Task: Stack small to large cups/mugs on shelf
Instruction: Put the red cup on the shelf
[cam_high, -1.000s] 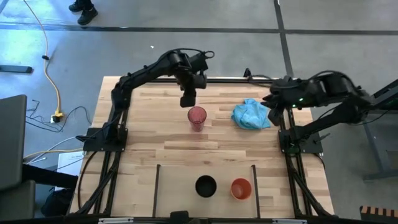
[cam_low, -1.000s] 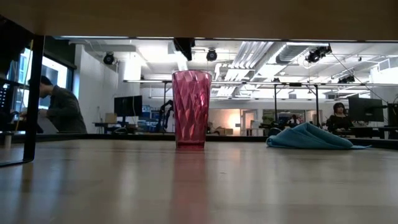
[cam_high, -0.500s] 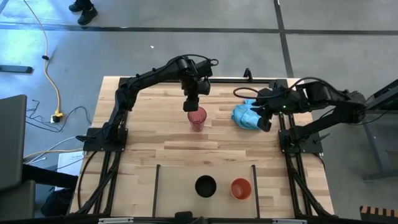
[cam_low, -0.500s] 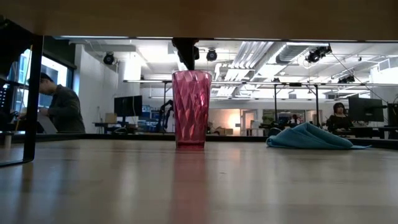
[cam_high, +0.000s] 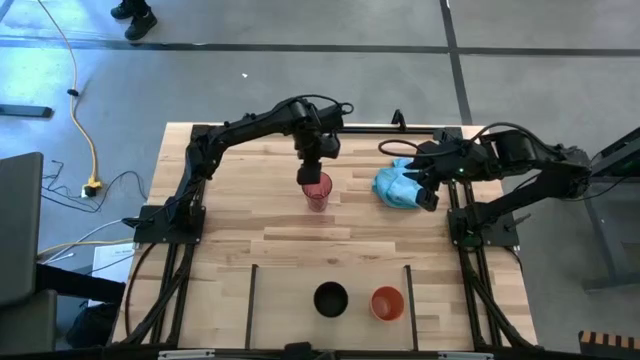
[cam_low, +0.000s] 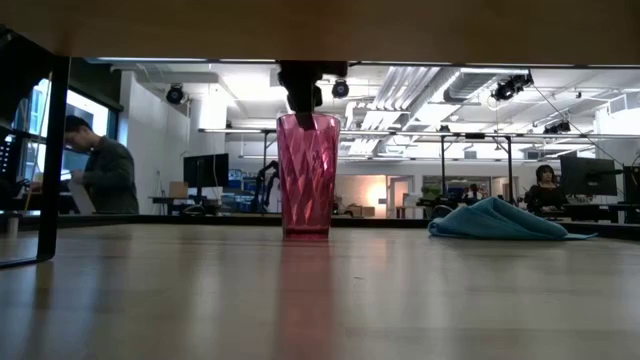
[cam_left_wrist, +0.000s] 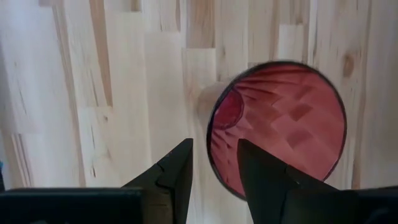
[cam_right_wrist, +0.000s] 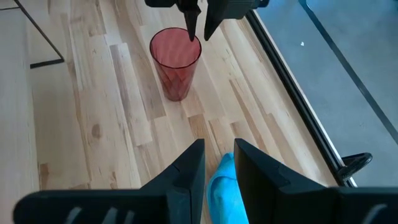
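Red-pink cup (cam_high: 317, 190) upright mid-table, its rim between the spread fingers of the left gripper (cam_left_wrist: 213, 163), not yet clamped. Black cup (cam_high: 331, 298) and orange cup (cam_high: 387, 302) already on shelf (cam_high: 290, 285); red-pink left. Right gripper (cam_right_wrist: 216, 163), fingers apart, over blue cloth (cam_high: 398, 184).

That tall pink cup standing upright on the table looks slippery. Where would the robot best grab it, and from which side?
Probably by the rim, from straight above. The red-pink cup stands upright with its mouth open and has no handle, so one finger can go inside the wall and one outside. The left end effector is already open astride the rim. The right end effector is over the blue cloth.
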